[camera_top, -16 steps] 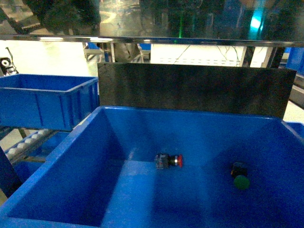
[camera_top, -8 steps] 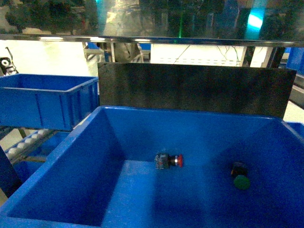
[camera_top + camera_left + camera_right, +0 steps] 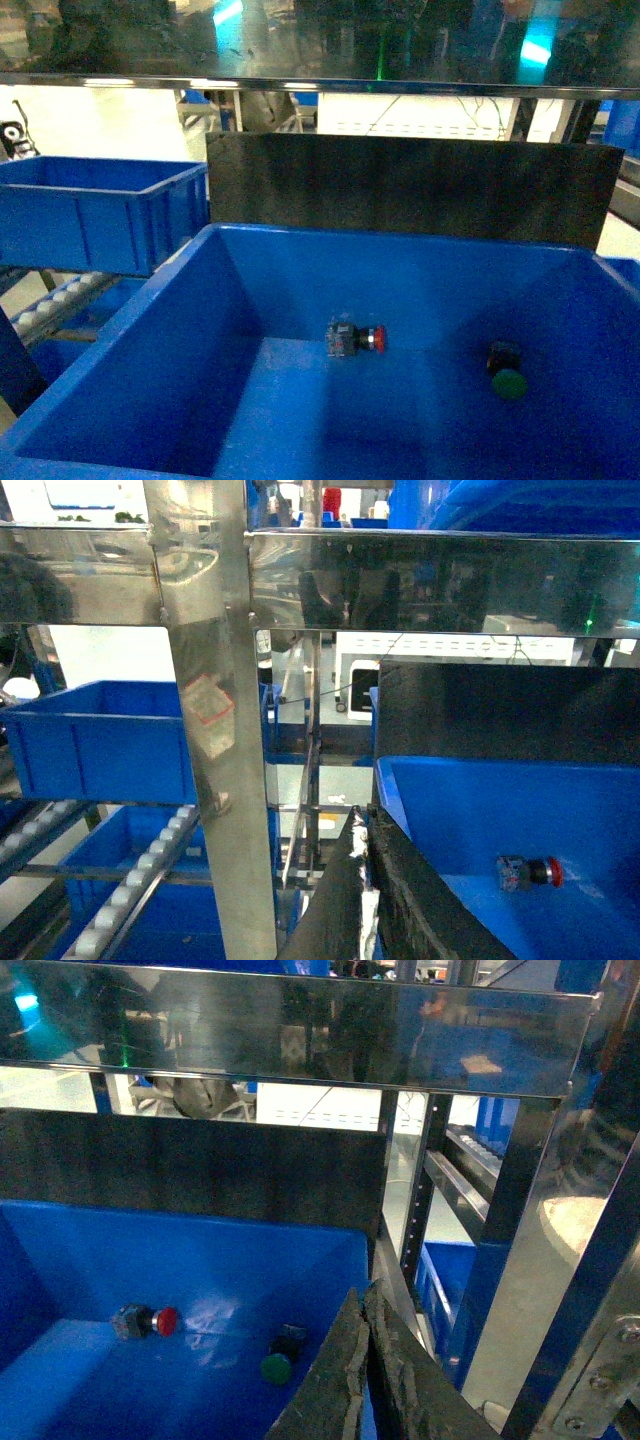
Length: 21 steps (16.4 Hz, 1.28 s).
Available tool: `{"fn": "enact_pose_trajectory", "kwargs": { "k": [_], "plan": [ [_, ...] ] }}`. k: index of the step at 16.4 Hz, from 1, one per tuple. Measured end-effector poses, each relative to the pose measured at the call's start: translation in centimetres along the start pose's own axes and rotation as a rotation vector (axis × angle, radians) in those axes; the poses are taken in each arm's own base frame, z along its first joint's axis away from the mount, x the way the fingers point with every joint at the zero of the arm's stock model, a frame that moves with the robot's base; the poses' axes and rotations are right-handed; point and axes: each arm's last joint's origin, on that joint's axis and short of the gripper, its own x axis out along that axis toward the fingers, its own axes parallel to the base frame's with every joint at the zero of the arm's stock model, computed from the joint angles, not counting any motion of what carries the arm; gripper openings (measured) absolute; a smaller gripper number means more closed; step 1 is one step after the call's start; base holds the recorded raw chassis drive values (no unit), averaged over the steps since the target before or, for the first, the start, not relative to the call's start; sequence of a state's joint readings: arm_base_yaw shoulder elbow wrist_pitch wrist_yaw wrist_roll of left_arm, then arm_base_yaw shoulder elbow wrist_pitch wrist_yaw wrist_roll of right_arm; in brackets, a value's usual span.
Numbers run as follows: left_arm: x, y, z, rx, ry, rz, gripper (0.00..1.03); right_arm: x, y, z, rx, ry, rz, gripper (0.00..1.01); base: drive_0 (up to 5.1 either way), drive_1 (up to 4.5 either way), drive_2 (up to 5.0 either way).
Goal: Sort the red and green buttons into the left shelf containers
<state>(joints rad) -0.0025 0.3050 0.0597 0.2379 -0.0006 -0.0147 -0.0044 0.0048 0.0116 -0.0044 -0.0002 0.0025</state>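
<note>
The red button (image 3: 356,338) lies on its side near the middle of the floor of the large blue bin (image 3: 160,300), cap pointing right. The green button (image 3: 507,373) sits well apart from it, close to the right wall, with bare floor between and ahead of them. A second blue bin (image 3: 95,215) stands on the left shelf beyond the near bin's rim. The left gripper (image 3: 366,880) and right gripper (image 3: 364,1350) are both pressed together, holding nothing, outside the bin.
</note>
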Motion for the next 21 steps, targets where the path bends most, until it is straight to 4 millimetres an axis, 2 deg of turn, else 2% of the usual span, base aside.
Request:
{"fn": "enact_pose_trajectory", "kwargs": {
  "k": [5, 8, 10, 11, 18, 19, 21],
  "plan": [
    [-0.7, 0.0, -1.0, 0.0, -0.015, 0.0, 0.02, 0.0, 0.0, 0.0, 0.0, 0.0, 0.0, 0.02, 0.0, 0.0, 0.0],
    [-1.0, 0.0, -1.0, 0.0, -0.024, -0.001, 0.02, 0.0, 0.0, 0.0, 0.0, 0.0, 0.0, 0.02, 0.0, 0.0, 0.0],
    [-1.9, 0.0, -1.5, 0.0, 0.009, -0.001, 0.02, 0.0, 0.0, 0.0, 0.0, 0.0, 0.0, 0.02, 0.0, 0.0, 0.0],
    [-2.0, 0.0, -1.0, 0.001, -0.031, -0.001, 0.02, 0.0, 0.0, 0.0, 0.0, 0.0, 0.0, 0.02, 0.0, 0.0, 0.0],
    [-2.0, 0.0, -1.3, 0.0, -0.009, 0.0, 0.02, 0.0, 0.0, 0.0, 0.0, 0.0, 0.005, 0.02, 0.0, 0.0, 0.0],
    [-2.0, 0.0, -1.4, 0.0, -0.008, 0.0, 0.07, 0.0, 0.0, 0.0, -0.001, 0.0, 0.005, 0.05, 0.0, 0.0, 0.0],
    [-2.0, 0.0, -1.4, 0.0, -0.008, 0.0, 0.37, 0.0, 0.0, 0.0, 0.0, 0.0, 0.005, 0.32, 0.0, 0.0, 0.0]
  ]
}}
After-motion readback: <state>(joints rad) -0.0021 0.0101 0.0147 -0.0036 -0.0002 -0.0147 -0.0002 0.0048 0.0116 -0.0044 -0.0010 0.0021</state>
